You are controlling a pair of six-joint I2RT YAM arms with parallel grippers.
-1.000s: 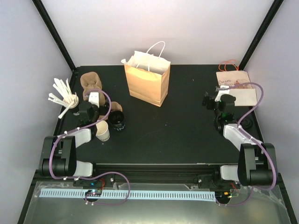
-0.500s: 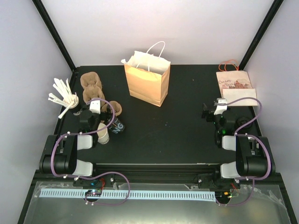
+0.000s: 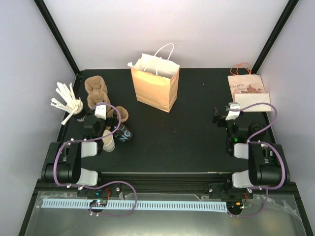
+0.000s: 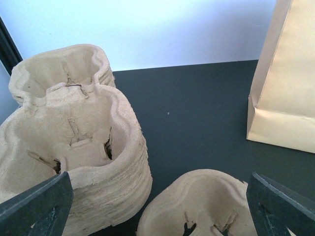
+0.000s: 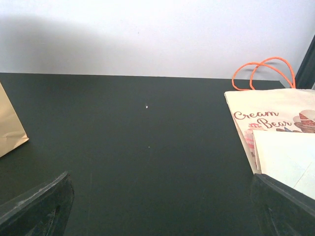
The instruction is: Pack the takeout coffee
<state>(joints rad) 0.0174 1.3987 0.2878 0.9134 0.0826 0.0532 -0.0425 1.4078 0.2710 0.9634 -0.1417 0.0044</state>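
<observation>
At the table's (image 3: pixel 197 132) left edge we see a cup of stirrers (image 3: pixel 66 102), a stack of pulp carriers (image 3: pixel 95 88) and one loose carrier (image 3: pixel 122 114) just before our wide-open, empty left gripper (image 4: pixel 157 206), with a white cup (image 3: pixel 109 141) and a dark cup (image 3: pixel 124 133) nearer the front. The brown paper bag (image 3: pixel 155 84) stands upright at the far middle, and our right gripper (image 5: pixel 157 206) gapes empty too, facing the printed bag (image 3: pixel 247 90) in the far right corner.

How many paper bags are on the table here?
2. An upright brown bag with white handles stands at the back centre; a printed bag with orange handles lies flat at the back right. A pale sheet overlapping it could be a third; I cannot tell.
</observation>
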